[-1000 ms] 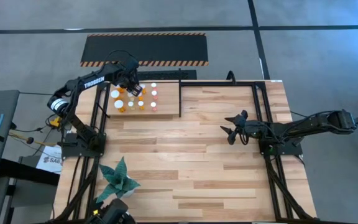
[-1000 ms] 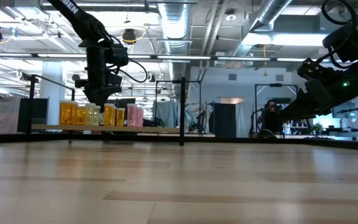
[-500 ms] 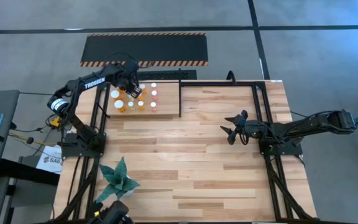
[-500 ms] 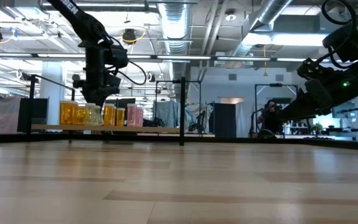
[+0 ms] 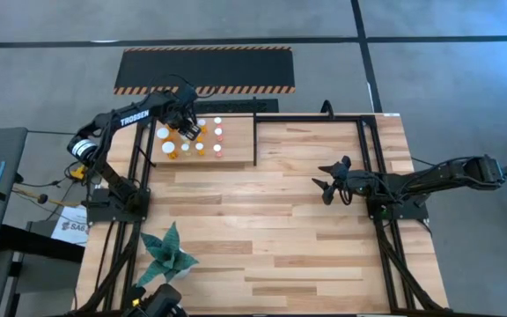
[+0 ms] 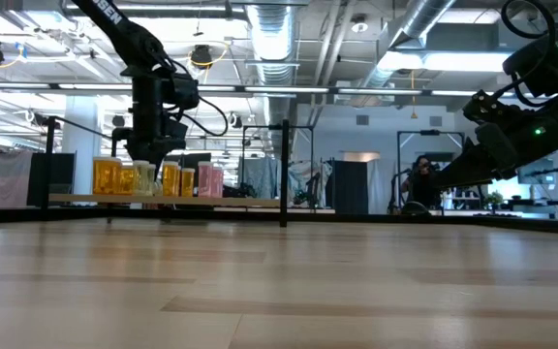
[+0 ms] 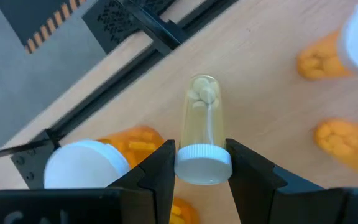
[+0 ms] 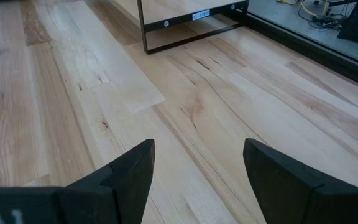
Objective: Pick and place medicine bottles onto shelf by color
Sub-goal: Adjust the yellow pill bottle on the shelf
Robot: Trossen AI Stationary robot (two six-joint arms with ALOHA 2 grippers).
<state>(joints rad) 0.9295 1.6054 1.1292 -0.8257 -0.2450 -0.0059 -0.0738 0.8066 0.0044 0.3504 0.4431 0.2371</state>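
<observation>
Left gripper (image 7: 202,163), jaws closed narrowly on the white cap of a small clear-bodied bottle (image 7: 202,118), whose pale pills show through the wall; it hangs over the shelf (image 5: 236,145) board, with orange bottles (image 7: 334,140) close on either side of the jaws. The bottle is judged light, rigid and smooth-sided, likely to slip or swing, so the ribbed cap is the surer hold. Right gripper (image 8: 197,168), jaws wide and empty, waits above bare table (image 5: 271,229), well apart.

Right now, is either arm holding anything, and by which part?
The left gripper holds a pale bottle by its white cap, over the shelf. The right gripper is open and empty.
</observation>
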